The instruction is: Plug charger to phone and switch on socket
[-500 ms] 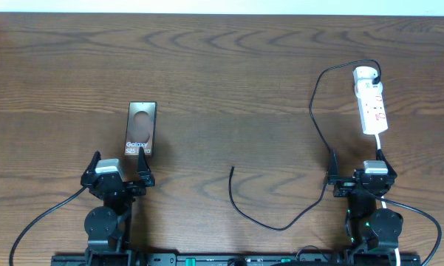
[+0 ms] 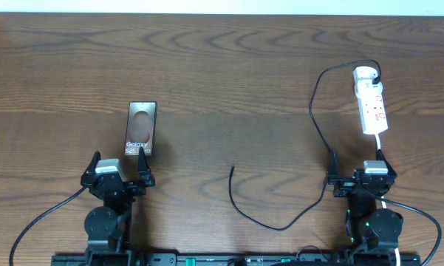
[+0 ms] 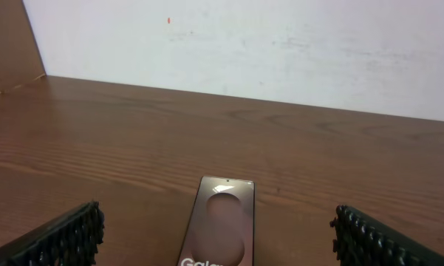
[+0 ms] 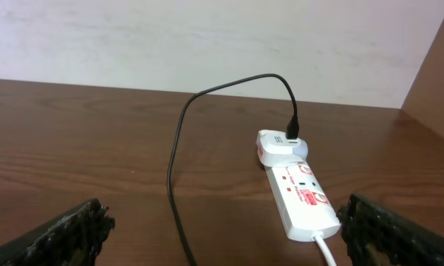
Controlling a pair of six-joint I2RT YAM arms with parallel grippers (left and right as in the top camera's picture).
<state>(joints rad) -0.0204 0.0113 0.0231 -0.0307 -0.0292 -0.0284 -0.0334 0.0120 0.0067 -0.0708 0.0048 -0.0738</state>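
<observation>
While both arms sit at the six o'clock edge of the brown wooden counter (image 2: 222, 66), the left pincer (image 2: 119, 168) and right pincer (image 2: 357, 168) have jaws spread wide, holding nothing. The flat dark brownish phone (image 2: 140, 128) lies at twelve o'clock of the left pincer. The white elongated socket strip (image 2: 371, 107) lies at twelve o'clock of the right pincer. The free tip of the thin black charger cable (image 2: 311, 111) lies at that pincer's nine o'clock.

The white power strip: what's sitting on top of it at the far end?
A white plug sits on the far end of the socket, with the black charger cable entering it. The outlet beneath it is covered.
</observation>
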